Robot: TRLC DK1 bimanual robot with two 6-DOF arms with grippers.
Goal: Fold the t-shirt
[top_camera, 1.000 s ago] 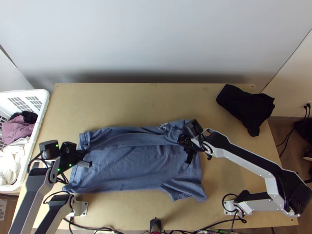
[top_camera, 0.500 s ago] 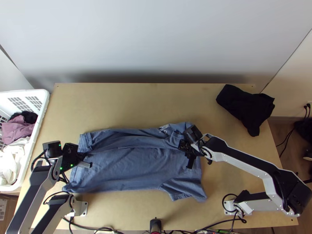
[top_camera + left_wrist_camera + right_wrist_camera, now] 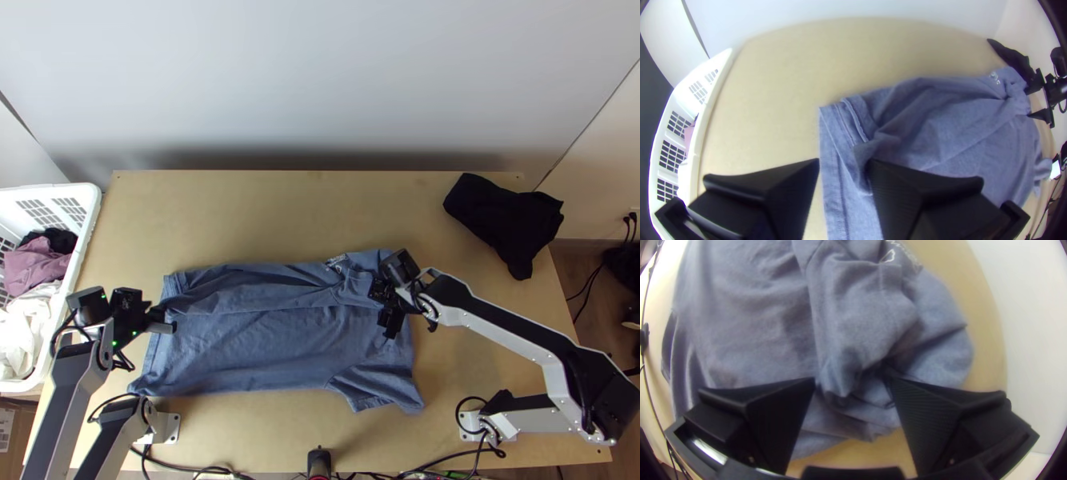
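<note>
Wall (image 3: 320,88), pale and plain, rises beyond the far edge of your light wooden counter (image 3: 288,216), ahead of both claws. On that counter, the blue t-shirt (image 3: 264,344) is spread from under your left claw (image 3: 844,161) across to your right claw (image 3: 851,380), its long axis running from one to the other. That is the relation to work from: you have a claw at each end, and the next fold probably runs along that line.

The white basket (image 3: 86,232) of clothes stands beyond your left claw's outer side; the black garment (image 3: 508,220) lies outward and farther off from your right claw.

Your left claw is open, its fingers astride the hem end. Your right claw is open too, with bunched cloth between its fingers, loose as far as you can see. The turned-over strip (image 3: 256,296) joins the two claws along the far side. The near sleeve (image 3: 376,388) lies on your side of the right claw, so that arm looks best placed to lift it next.
</note>
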